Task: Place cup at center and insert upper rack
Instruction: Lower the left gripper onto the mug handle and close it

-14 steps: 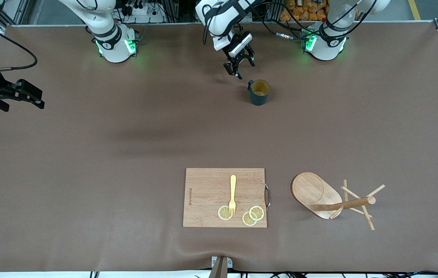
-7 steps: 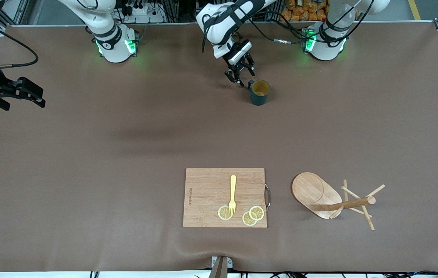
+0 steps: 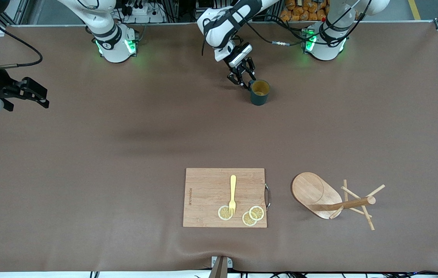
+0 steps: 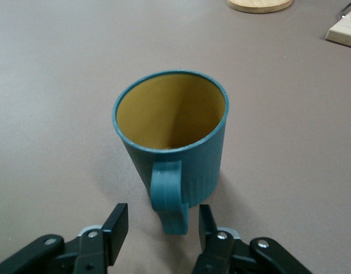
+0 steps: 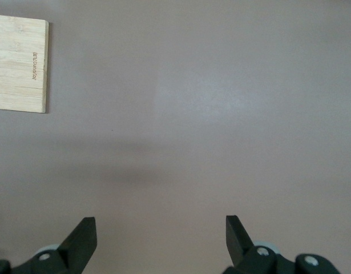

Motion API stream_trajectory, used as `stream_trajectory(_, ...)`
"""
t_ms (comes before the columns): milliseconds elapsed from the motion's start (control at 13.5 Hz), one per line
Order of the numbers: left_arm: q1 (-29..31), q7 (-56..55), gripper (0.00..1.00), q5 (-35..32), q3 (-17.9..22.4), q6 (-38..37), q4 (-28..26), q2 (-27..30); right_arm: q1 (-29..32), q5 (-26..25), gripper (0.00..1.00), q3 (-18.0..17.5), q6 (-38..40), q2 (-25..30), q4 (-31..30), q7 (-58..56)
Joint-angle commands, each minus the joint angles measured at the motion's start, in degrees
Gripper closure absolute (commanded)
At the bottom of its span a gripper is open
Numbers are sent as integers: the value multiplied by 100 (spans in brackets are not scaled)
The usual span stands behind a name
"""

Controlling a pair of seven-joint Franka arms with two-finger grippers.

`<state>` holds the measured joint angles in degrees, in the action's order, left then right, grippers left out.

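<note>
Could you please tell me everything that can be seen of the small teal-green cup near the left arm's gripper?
The small teal-green cup is a cylindrical mug, faintly ribbed outside and yellowish-tan inside, apparently empty, with a small loop handle. It stands upright on the brown table, farther from the front camera than the wooden cutting board. The left gripper is open, a finger on each side of the handle with gaps showing; nothing else touches the cup.

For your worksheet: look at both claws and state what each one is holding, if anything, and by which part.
Nothing is held yet. The left claw is open with its fingers on either side of the cup handle, not touching it. The right claw waits open over bare table.
</note>
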<state>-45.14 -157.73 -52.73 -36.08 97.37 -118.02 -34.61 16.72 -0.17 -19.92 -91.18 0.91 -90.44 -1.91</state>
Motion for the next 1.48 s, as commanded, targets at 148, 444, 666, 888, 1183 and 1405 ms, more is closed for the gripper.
stream_trajectory(148,-39,-698,50,-168,-13,-210,51,-28,-28,88,0,-3,56,58,27,103)
stream_trajectory(444,-22,-689,58,-176,-13,-218,60,-28,-125,88,0,-3,-22,41,27,199)
stream_trajectory(666,-22,-689,69,-176,-4,-218,209,-72,-213,88,0,-3,-41,32,27,393)
stream_trajectory(888,-22,-592,86,-177,66,-210,253,-72,-231,88,0,-3,-40,32,9,393)
stream_trajectory(1183,-22,-540,94,-177,66,-218,306,-72,-257,88,0,-3,-14,23,9,393)
stream_trajectory(1405,-13,-58,97,-168,66,-236,612,-19,-266,88,0,-3,12,40,-8,393)
